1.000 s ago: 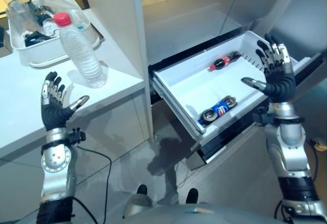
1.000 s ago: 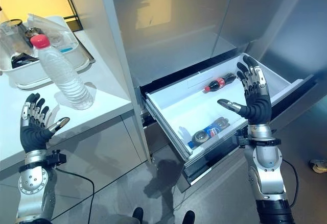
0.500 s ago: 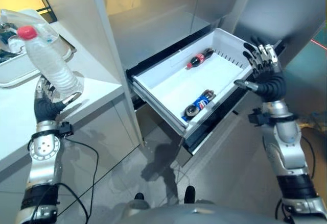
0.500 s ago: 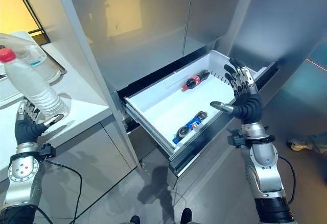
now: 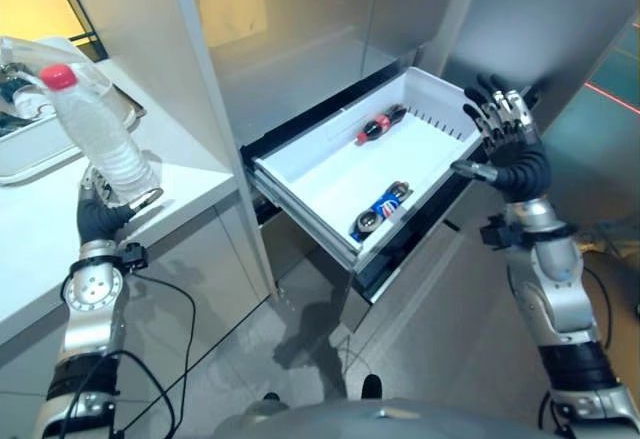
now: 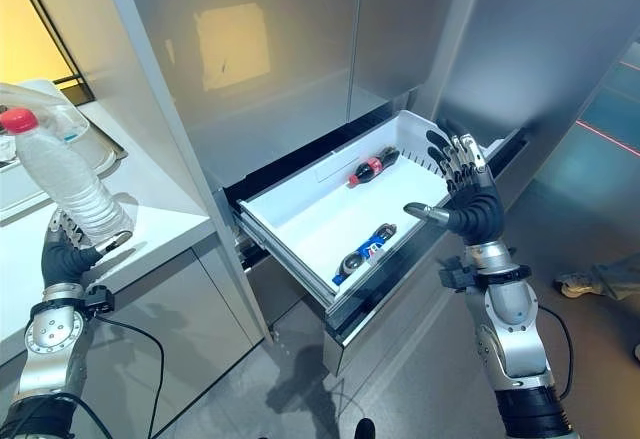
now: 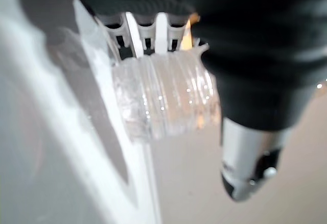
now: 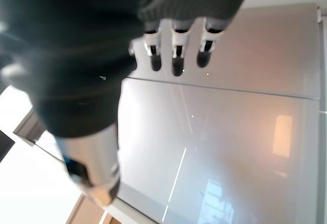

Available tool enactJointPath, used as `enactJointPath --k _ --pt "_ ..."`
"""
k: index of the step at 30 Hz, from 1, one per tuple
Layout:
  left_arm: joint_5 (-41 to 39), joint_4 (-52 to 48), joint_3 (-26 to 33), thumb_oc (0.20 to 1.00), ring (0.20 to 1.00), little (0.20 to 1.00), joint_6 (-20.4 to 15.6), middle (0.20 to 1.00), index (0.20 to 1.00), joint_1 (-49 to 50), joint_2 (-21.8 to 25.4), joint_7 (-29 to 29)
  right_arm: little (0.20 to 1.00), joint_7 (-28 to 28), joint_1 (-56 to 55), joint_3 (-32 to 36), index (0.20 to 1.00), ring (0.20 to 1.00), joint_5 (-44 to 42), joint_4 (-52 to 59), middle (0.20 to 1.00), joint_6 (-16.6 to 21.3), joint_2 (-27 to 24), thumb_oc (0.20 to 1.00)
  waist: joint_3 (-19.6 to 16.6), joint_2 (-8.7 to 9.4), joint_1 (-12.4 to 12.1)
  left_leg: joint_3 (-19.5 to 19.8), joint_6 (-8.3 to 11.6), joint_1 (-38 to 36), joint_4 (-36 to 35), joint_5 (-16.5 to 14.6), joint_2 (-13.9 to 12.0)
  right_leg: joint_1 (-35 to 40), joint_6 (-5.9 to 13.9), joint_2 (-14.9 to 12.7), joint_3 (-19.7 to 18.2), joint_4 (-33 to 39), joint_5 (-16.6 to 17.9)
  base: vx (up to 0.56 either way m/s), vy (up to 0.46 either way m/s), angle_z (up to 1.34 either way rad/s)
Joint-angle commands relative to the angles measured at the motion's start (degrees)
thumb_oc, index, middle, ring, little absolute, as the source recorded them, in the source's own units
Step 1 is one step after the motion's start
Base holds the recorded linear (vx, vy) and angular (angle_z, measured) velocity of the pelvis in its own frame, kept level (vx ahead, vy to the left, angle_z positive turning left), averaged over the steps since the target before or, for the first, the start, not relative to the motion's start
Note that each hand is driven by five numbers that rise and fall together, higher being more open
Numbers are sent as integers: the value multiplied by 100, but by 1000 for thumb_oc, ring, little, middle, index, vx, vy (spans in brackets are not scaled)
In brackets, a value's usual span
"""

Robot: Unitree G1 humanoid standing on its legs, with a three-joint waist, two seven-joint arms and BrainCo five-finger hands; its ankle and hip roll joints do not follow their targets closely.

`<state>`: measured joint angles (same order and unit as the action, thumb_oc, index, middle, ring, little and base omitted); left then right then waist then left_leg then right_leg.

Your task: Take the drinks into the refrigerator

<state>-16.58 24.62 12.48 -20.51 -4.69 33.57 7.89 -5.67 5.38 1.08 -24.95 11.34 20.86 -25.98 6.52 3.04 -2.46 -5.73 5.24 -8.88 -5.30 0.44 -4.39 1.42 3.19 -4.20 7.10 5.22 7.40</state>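
a clear water bottle with a red cap stands near the front edge of the white counter, leaning a little away from the refrigerator. the left hand is at the foot of the bottle, at the counter's front edge: its fingers reach behind the bottle and its thumb comes round the front, so the bottle's ribbed lower part sits between them, though whether they actually press on it cannot be told. behind the bottle, farther back on the counter, sits a white tray with clear containers in it. to the right of the counter the refrigerator's white drawer is pulled out at an angle into the aisle, open on top. two drinks lie on their sides in it, well apart: a small cola bottle with a red cap near the back wall, and a blue can near the front wall. most of the drawer floor between and beside them is bare. the right hand is raised just beside the drawer's right front corner, palm toward the drawer, fingers straight and spread, thumb pointing inward over the rim, holding nothing. grey floor lies open below the drawer front and around the right arm.
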Motion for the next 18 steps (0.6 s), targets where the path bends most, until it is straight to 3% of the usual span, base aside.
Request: enactJointPath --k 1,18 --pt "-4 534 -309 1000 1000 1000 35 1000 1000 -392 101 -45 1000 -18 249 108 1000 1000 -227 680 1000 183 -244 1000 165 4 74 220 -332 -65 30 -445 155 256 218 -12 73 -731 -772 19 7 -16" --pt "16 778 -635 1000 1000 1000 126 1000 1000 -1278 424 130 1000 -115 175 -40 1000 1000 -308 721 1000 107 -315 1000 115 104 209 94 -304 -149 30 -498 134 279 242 57 -39 -698 -732 3 1 -1"
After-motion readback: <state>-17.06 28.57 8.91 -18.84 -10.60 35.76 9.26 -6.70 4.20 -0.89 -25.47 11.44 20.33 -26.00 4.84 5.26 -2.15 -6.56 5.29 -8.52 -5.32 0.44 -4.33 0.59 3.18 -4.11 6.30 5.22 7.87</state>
